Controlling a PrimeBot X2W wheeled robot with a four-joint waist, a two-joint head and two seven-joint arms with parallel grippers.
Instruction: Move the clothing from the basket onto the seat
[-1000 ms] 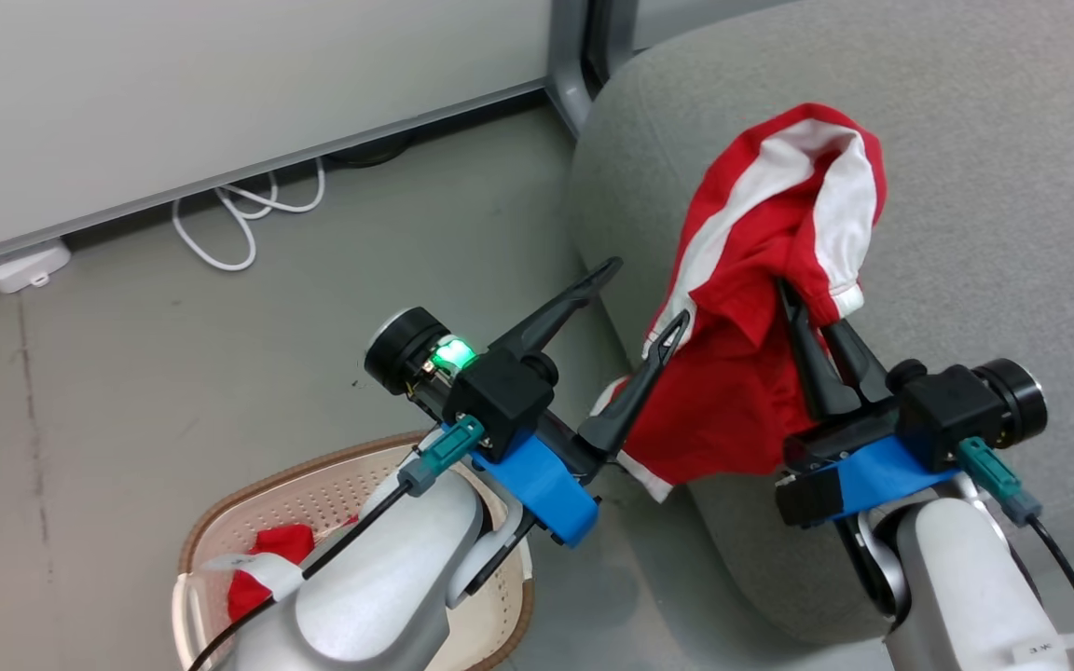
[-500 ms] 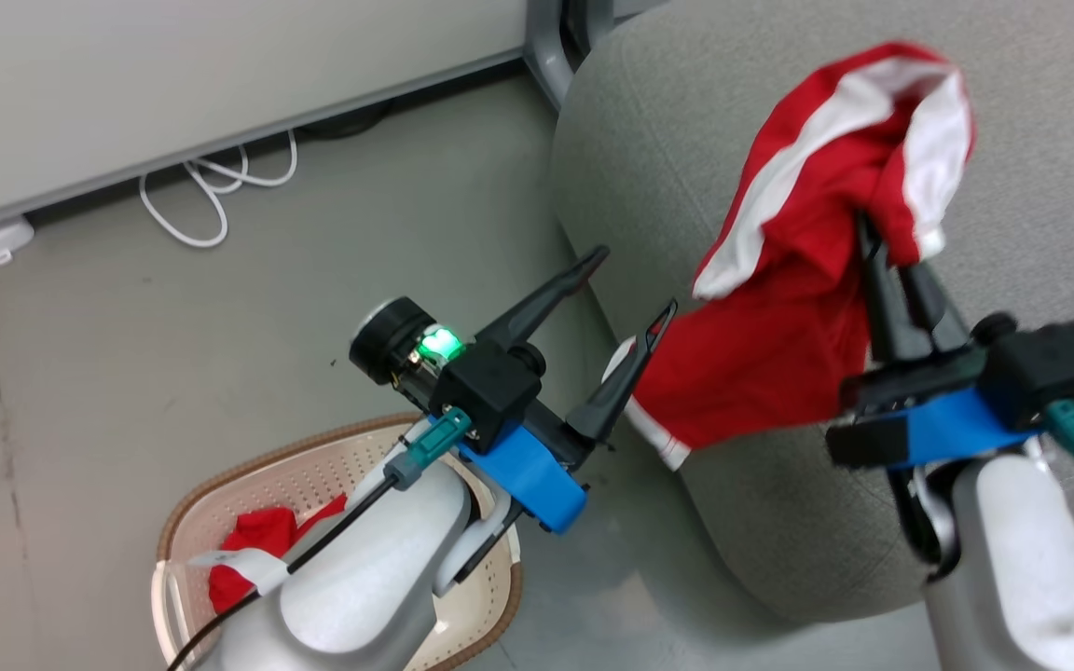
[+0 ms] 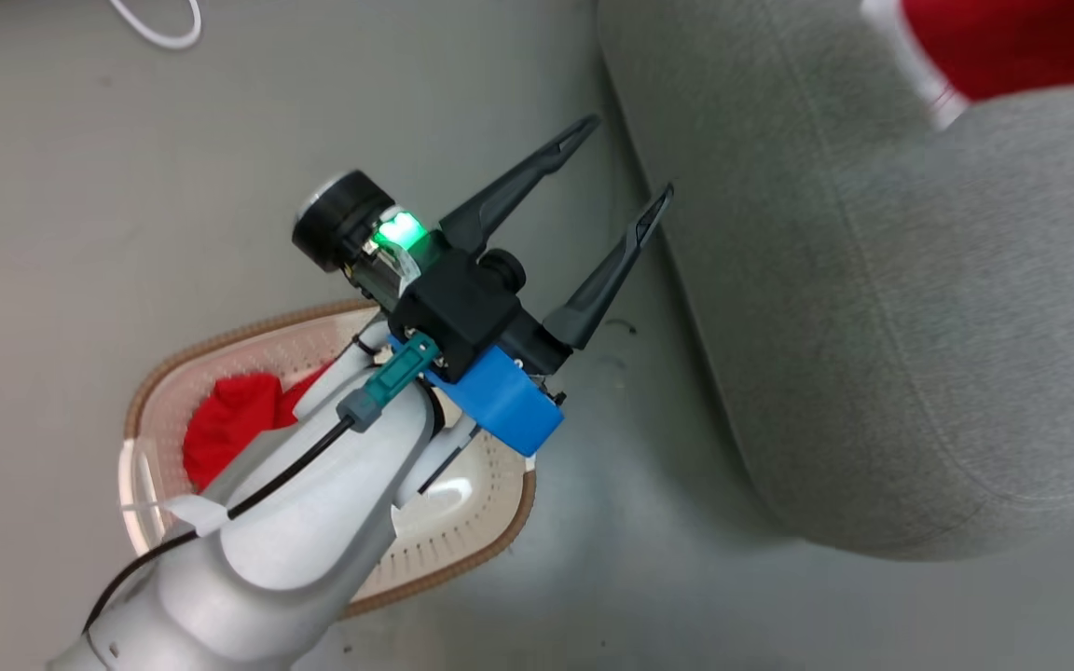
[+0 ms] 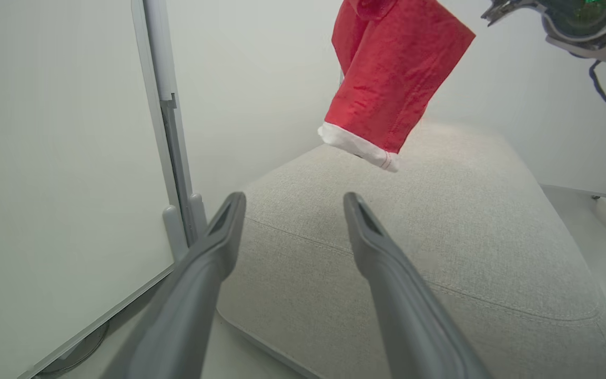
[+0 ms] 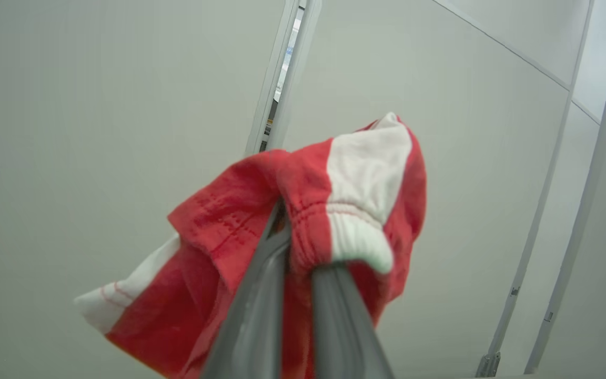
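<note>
Grey floor beside the light grey seat: one red, white-trimmed garment hung above the seat, clamped in the closed right gripper; a second garment lay in the basket beneath the spread, empty left gripper.

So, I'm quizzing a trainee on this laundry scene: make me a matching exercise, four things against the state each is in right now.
Things: 1 left gripper; 2 right gripper; 3 basket; 4 seat.
States: A on the floor, a red garment inside; B shut on the hanging garment; C light grey, below the hanging garment; D open, holding nothing.
Pairs: 1-D, 2-B, 3-A, 4-C.
</note>
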